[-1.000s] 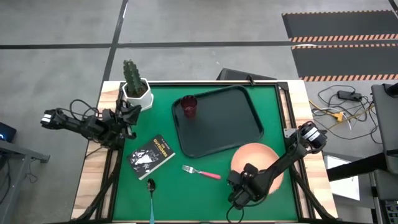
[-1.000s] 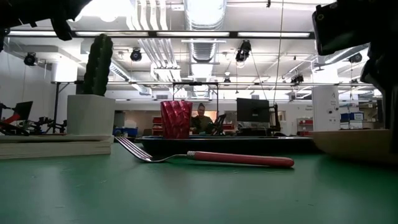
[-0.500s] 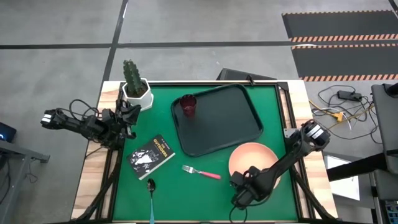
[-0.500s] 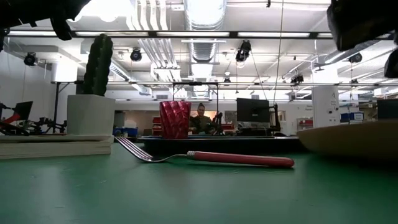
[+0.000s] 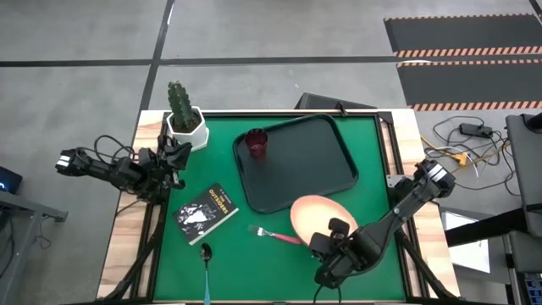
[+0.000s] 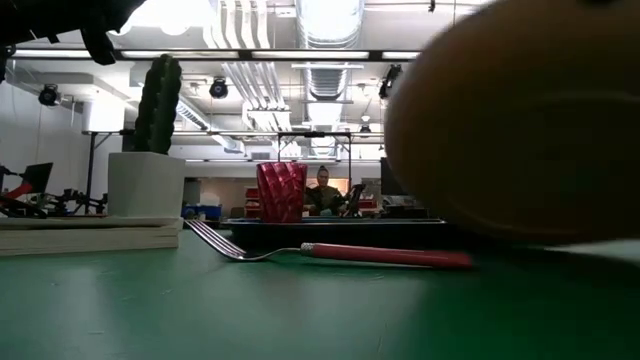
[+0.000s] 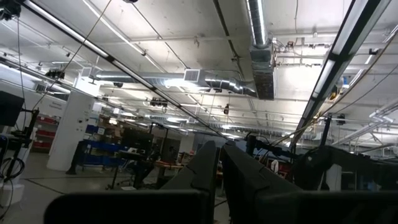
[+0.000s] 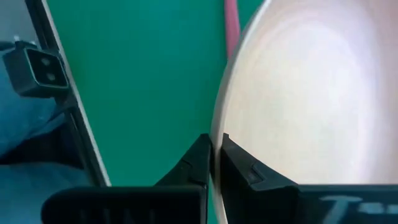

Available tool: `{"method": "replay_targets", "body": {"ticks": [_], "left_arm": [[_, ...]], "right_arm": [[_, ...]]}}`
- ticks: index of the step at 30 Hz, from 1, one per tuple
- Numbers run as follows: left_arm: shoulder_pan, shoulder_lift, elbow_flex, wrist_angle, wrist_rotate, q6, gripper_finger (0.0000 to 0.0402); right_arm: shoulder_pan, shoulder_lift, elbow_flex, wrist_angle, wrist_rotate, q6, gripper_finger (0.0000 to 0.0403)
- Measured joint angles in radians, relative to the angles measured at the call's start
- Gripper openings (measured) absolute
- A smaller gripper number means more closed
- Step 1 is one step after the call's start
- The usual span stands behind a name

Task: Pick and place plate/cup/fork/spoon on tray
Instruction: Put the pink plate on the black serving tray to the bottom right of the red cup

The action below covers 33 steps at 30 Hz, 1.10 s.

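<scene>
The peach-pink plate [image 5: 318, 213] is off the table near the front right, tilted, and fills the right of the low view [image 6: 530, 120]. My right gripper [image 5: 337, 230] is shut on its rim. The pink-handled fork [image 5: 269, 233] lies on the green mat with its handle end under the plate. The blue-handled spoon [image 5: 206, 257] lies near the front edge. The dark red cup [image 5: 257, 144] stands in the far left corner of the dark tray [image 5: 326, 174]. My left gripper [image 5: 179, 154] waits shut at the table's left edge, empty. My right gripper pinches the plate's rim [image 8: 216, 134] on its near side between its two fingers, one finger on each face. The fingers come from the table's near side. The plate is lifted clear of the mat and tilted, over the fork's handle end [image 8: 231, 25].
A black book with yellow lettering [image 5: 206, 212] lies left of the fork. A cactus in a white pot [image 5: 186, 127] stands at the far left corner. The tray's middle and right part [image 5: 305, 161] is bare. A person sits in the room behind the table [image 6: 322, 190].
My right gripper has gone toward the table's left edge and up with the plate. The plate, resting at the front right before, is now lifted clear, tipped, and hangs over the fork's handle end.
</scene>
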Motion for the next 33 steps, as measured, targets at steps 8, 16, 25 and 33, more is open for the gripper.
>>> {"method": "replay_targets", "body": {"ticks": [8,16,25,33], "left_arm": [[0.0,0.0,0.0,0.0,0.0,0.0,0.0008],[0.0,0.0,0.0,0.001,0.0,0.0,0.0008],[0.0,0.0,0.0,0.0,0.0,0.0,0.0008],[0.0,0.001,0.0,-0.003,0.0,0.0,0.0008]], "right_arm": [[-0.046,0.0,0.14,-0.144,0.158,-0.222,0.0008],[-0.172,-0.001,0.124,-0.163,0.263,-0.549,0.0008],[-0.386,-0.001,-0.072,-0.126,0.238,-0.775,0.0008],[-0.544,-0.027,-0.291,0.154,0.065,-0.933,0.0008]]}}
